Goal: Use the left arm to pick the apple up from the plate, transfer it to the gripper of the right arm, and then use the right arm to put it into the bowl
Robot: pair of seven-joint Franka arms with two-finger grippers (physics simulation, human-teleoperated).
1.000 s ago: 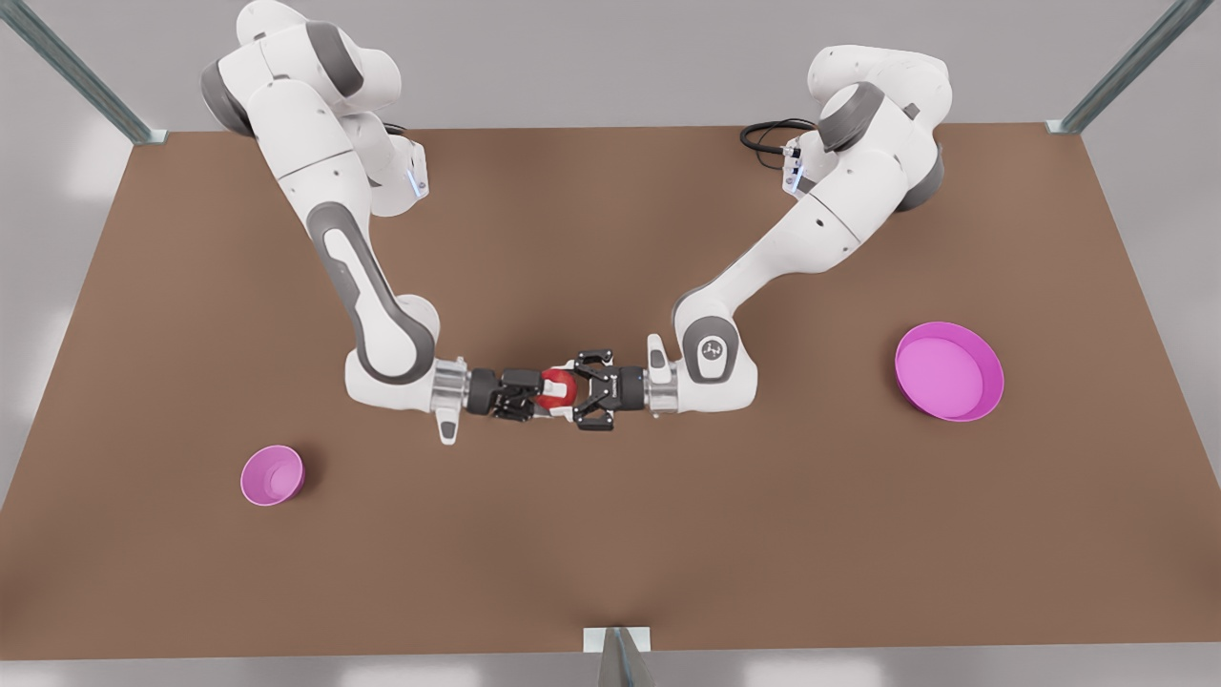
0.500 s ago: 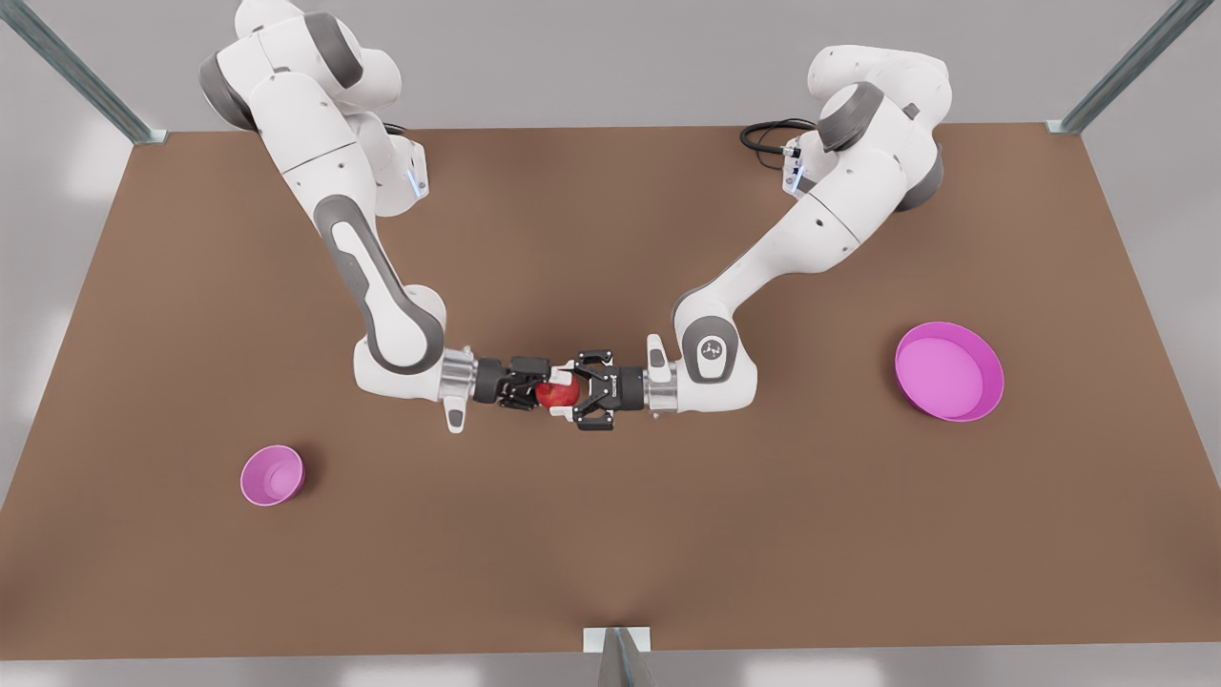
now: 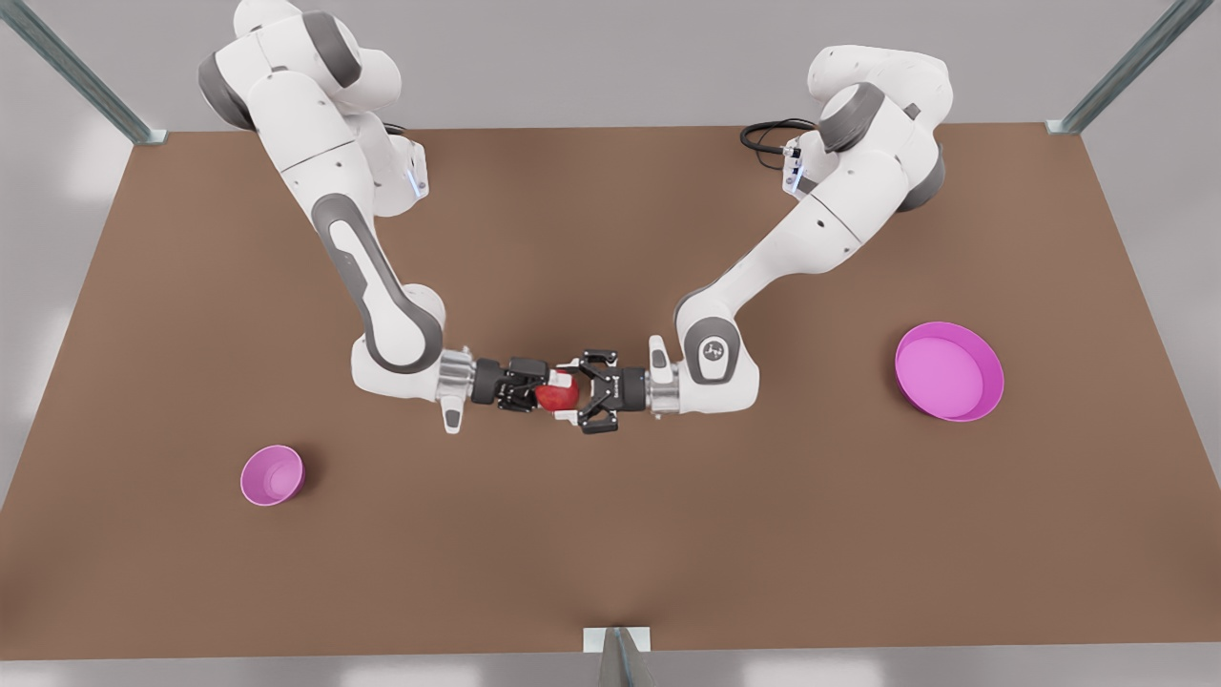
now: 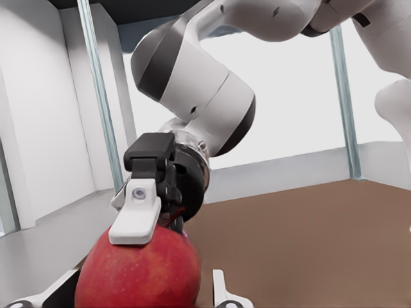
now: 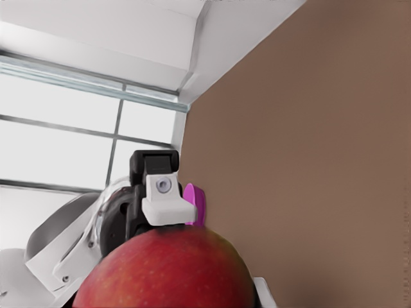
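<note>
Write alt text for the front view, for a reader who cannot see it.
Above the middle of a brown table, the left gripper and right gripper meet with the red apple between them. The bowl sits toward the front view's left, the empty plate toward its right.

Over the last second the right gripper (image 3: pixel 546 393), on the front view's left, slides in toward the left gripper (image 3: pixel 569 394) and now meets it at the apple (image 3: pixel 556 395). The whole handover stays about in place.
</note>
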